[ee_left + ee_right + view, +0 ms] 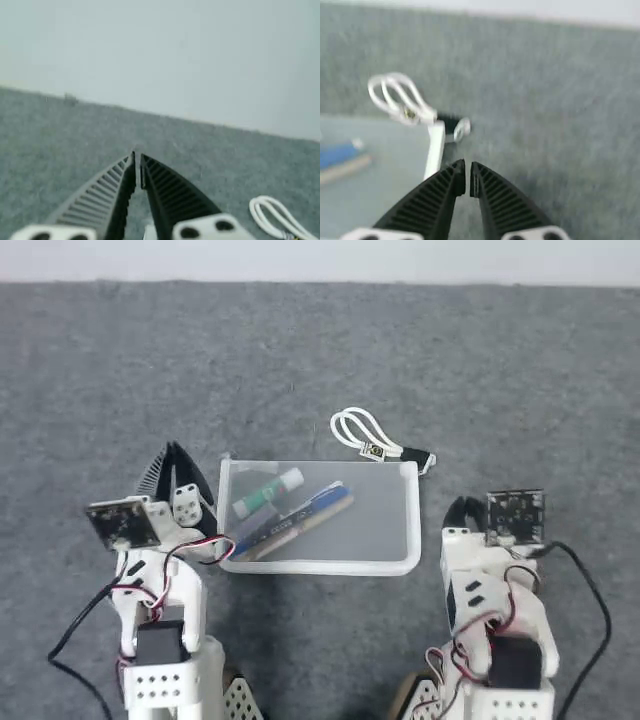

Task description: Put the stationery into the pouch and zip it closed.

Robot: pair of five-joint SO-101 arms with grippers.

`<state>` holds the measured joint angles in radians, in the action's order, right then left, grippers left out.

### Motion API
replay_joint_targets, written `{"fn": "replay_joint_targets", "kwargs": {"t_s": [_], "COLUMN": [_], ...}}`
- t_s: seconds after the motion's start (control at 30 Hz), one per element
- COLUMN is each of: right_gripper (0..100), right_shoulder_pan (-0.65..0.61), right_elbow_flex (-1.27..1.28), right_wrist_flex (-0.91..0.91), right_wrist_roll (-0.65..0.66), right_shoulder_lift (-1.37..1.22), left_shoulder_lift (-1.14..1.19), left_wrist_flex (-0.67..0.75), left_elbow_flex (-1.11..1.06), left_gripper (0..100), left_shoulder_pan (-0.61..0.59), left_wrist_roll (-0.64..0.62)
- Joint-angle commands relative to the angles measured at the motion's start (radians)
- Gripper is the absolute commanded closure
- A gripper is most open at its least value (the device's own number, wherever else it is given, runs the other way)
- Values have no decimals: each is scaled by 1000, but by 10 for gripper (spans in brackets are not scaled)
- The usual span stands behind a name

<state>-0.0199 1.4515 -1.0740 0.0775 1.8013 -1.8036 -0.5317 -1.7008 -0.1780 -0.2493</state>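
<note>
A clear plastic pouch (380,540) lies flat on the grey carpet between the two arms. Inside it lie a green-and-white glue stick (266,492), a blue pen (300,512) and a pencil-like stick. Its zip pull (416,459) sits at the far right corner with a white cord loop (358,429) attached; the cord loop (395,95) and the pouch edge (435,150) also appear in the right wrist view. My left gripper (172,458) is shut just left of the pouch's far left corner, with nothing in it. My right gripper (462,511) is shut just right of the pouch, empty.
Grey carpet (320,360) covers the table, with a pale wall along the far edge. Cables (90,620) hang from the arms near the front. Open carpet lies beyond the pouch.
</note>
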Motion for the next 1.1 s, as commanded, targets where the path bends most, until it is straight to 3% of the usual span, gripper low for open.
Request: {"fn": "replay_joint_targets", "kwargs": {"t_s": [0.0, 0.47, 0.67, 0.97, 1.07], "right_gripper": [991, 991, 991, 991, 991], "right_shoulder_pan": [12, 13, 12, 12, 12], "right_elbow_flex": [49, 232, 232, 232, 232], "right_wrist_flex": [-5, -42, -228, -239, -239], "right_wrist_roll": [-14, -12, -8, -8, -8], "right_shoulder_lift": [16, 15, 15, 15, 15], "left_shoulder_lift": [-17, -15, -15, -15, -17], "left_wrist_flex": [-114, -471, -632, -729, -730], "left_elbow_flex": [16, 16, 16, 16, 16], "left_gripper": [989, 988, 988, 988, 988], "left_shoulder_pan": [-3, -3, -6, -212, -221], "left_wrist_roll": [5, 5, 6, 0, -2]}}
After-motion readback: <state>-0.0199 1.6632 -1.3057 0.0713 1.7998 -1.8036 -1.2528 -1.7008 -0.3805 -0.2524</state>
